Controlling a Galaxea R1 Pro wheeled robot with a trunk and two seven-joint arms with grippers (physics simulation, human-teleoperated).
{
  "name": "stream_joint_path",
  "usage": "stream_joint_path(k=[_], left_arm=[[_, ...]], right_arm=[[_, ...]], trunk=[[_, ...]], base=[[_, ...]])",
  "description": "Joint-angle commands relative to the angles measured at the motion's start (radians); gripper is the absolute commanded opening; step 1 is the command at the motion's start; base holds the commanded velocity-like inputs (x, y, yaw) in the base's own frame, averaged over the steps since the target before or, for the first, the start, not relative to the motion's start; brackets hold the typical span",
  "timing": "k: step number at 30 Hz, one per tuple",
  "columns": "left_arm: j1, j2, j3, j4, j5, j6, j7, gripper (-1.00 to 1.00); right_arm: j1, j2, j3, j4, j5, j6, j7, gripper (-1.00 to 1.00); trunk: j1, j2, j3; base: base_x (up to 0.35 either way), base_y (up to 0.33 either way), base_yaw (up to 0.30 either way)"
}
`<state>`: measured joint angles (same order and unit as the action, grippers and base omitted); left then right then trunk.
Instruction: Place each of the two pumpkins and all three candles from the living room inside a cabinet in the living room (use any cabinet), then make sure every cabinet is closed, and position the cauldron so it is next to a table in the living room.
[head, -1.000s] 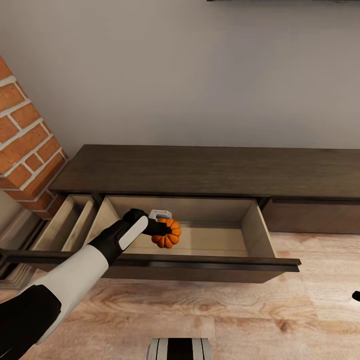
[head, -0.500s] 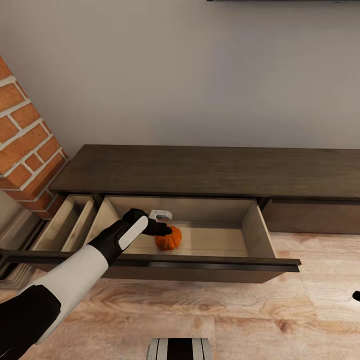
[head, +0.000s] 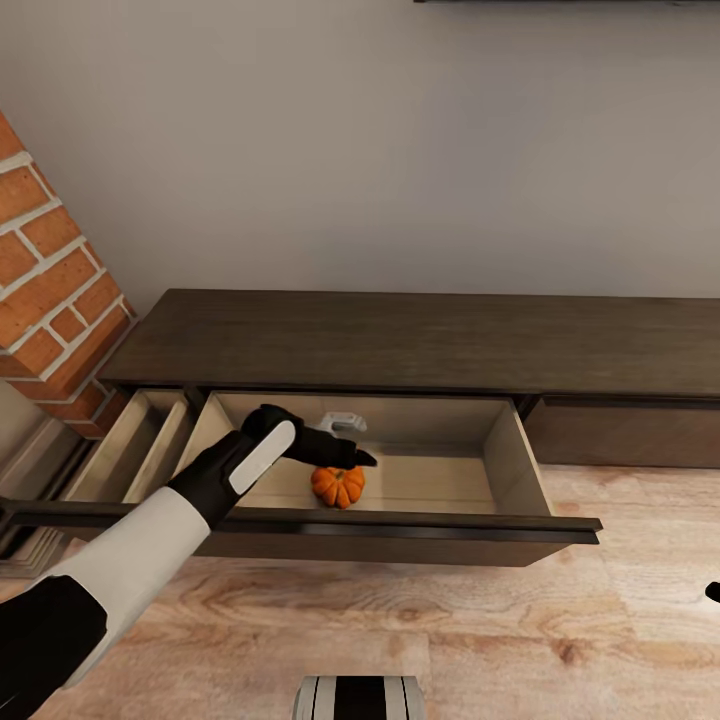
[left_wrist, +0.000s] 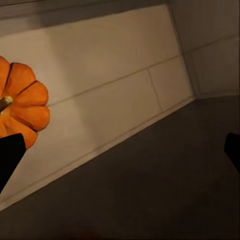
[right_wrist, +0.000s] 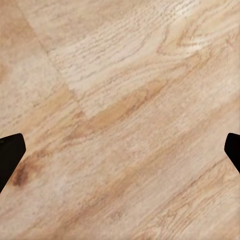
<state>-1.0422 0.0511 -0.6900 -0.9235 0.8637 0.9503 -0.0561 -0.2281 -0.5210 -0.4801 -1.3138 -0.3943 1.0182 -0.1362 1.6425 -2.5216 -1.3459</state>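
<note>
A small orange ribbed pumpkin (head: 338, 486) rests on the beige floor of the pulled-out middle drawer of the long dark brown cabinet (head: 420, 340). My left gripper (head: 355, 452) hovers just above the pumpkin, open, with nothing between its fingers. In the left wrist view the pumpkin (left_wrist: 21, 107) lies beside one dark fingertip (left_wrist: 10, 155), apart from it, with the drawer's inside wall beyond. The right wrist view looks at bare wood floor between the right gripper's (right_wrist: 120, 152) widely spread, open fingertips. A dark sliver of that gripper (head: 712, 592) sits at the head view's right edge.
A second, narrower drawer (head: 135, 445) stands open to the left of the middle one. A brick pillar (head: 50, 290) rises at the far left. The open drawer's dark front panel (head: 400, 525) juts out over the wood floor (head: 560, 630). A closed drawer front (head: 620, 432) is at right.
My left gripper let go of the pumpkin, which dropped onto the drawer floor. The gripper has risen slightly and opened; the right arm has not moved.
</note>
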Motion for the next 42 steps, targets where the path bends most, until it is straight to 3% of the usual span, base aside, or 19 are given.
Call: stream_joint_path(k=[1, 11, 16, 23, 34, 39, 42], left_arm=[[-0.001, 0.003, -0.002, -0.003, -0.007, 0.014, -0.029, 1.00], [-0.001, 0.021, 0.005, -0.058, 0.033, 0.073, -0.110, 1.00], [-0.001, 0.056, 0.009, -0.154, 0.069, 0.079, -0.159, 1.00], [-0.001, 0.116, 0.012, -0.291, 0.155, 0.076, -0.164, 1.00], [-0.001, 0.165, 0.031, -0.376, 0.203, 0.076, -0.147, 1.00], [-0.001, 0.193, 0.047, -0.403, 0.260, 0.077, -0.147, 1.00], [-0.001, 0.203, 0.049, -0.411, 0.272, 0.077, -0.146, 1.00]], right_arm=[[0.000, 0.000, 0.000, -0.001, -0.011, 0.003, -0.010, 1.00], [0.000, -0.001, 0.000, -0.001, -0.011, 0.003, -0.010, 1.00], [0.000, -0.001, 0.000, -0.001, -0.011, 0.003, -0.010, 1.00], [0.000, -0.001, 0.000, 0.000, -0.011, 0.003, -0.010, 1.00], [0.000, -0.002, -0.003, 0.001, -0.011, 0.003, -0.010, 1.00], [0.000, -0.002, -0.041, 0.002, 0.012, 0.002, -0.010, 1.00], [0.000, -0.002, -0.065, 0.002, 0.029, 0.000, -0.010, 1.00]], trunk=[[0.000, 0.000, -0.001], [0.000, 0.000, -0.001], [0.000, 0.000, -0.001], [0.000, 0.000, -0.001], [-0.001, 0.000, 0.007], [-0.003, 0.001, 0.026], [-0.005, 0.002, 0.038]], base=[[0.000, 0.000, 0.000], [0.000, 0.000, 0.000], [0.000, 0.000, 0.000], [0.000, 0.000, 0.000], [0.000, 0.000, 0.000], [0.000, 0.000, 0.000], [0.000, 0.000, 0.000]])
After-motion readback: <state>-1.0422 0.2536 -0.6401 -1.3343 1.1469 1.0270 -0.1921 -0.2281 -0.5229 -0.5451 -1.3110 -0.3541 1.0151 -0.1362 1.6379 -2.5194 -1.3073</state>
